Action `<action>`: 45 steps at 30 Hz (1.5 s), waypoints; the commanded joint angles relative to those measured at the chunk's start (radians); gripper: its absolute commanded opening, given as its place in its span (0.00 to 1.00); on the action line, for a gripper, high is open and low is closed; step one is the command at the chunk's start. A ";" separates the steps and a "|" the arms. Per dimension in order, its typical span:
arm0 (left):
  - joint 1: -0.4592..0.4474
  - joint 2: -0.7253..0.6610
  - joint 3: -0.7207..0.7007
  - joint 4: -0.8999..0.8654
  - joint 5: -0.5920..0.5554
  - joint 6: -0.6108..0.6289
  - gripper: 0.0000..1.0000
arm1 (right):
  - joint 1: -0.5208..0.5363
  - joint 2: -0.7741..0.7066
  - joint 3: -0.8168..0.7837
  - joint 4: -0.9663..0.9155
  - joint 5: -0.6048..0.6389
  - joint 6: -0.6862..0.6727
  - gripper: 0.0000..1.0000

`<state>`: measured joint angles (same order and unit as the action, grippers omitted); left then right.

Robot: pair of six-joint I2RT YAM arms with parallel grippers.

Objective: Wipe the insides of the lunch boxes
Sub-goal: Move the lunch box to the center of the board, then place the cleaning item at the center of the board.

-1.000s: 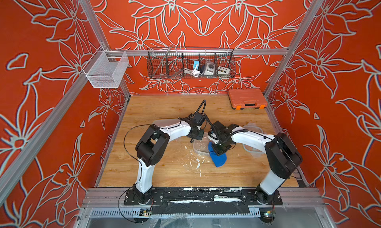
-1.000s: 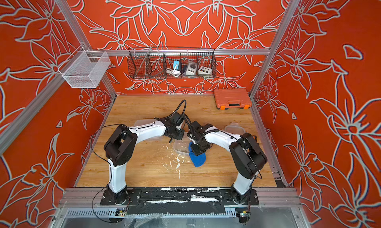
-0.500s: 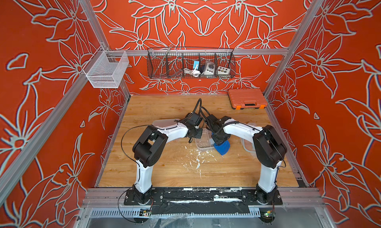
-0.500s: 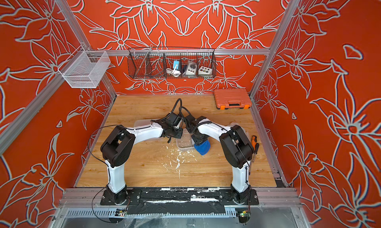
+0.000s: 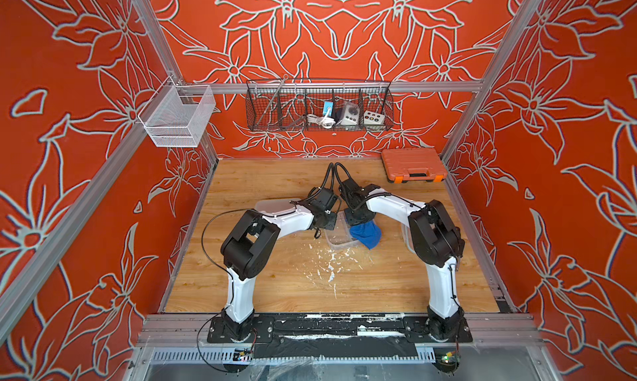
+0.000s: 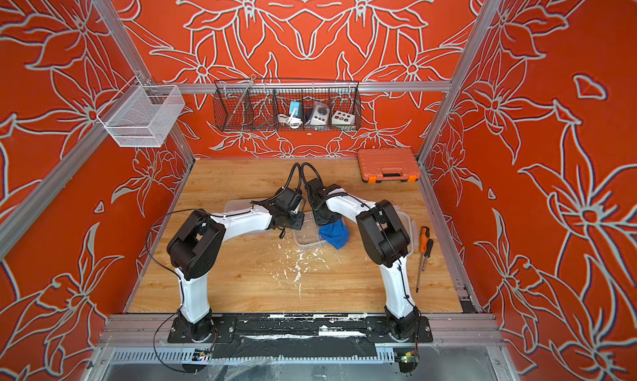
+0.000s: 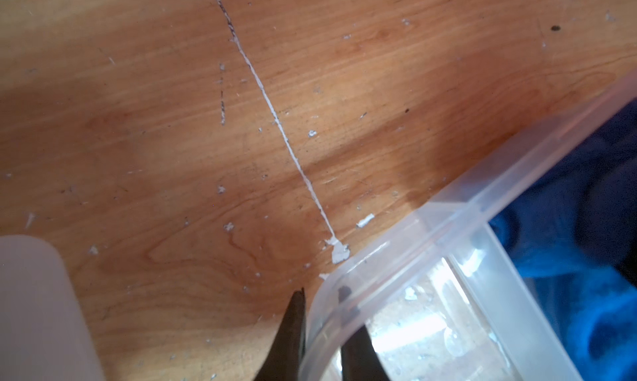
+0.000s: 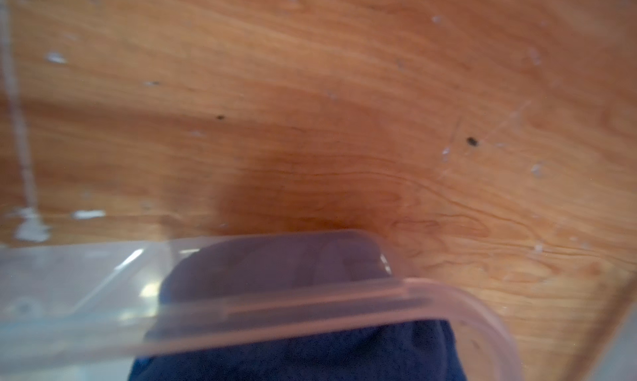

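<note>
Right wrist: lunch box (image 8: 275, 312) (cloth (image 8: 310, 353) half-hidden)

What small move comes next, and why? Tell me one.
Probably lift the cloth over the divider into the bare compartment of the box, where white flecks show. The left tool pinches the box's corner rim, steadying it, and the right tool holds the cloth in the other compartment.
</note>
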<state>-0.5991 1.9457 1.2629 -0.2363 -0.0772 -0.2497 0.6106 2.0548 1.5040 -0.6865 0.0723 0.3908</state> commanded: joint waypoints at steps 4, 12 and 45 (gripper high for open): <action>-0.016 0.082 0.070 -0.092 0.075 0.019 0.16 | 0.020 -0.192 -0.128 0.078 -0.329 -0.025 0.00; 0.000 0.192 0.268 -0.174 0.051 -0.014 0.16 | -0.104 -0.526 -0.049 -0.190 -0.135 -0.136 0.00; 0.068 -0.307 0.162 -0.066 -0.010 -0.081 0.94 | -0.163 -0.836 -0.736 0.033 -0.286 0.064 0.03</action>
<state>-0.5346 1.7756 1.4670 -0.3397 -0.0494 -0.3382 0.4435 1.1870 0.7979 -0.7174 -0.2001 0.4347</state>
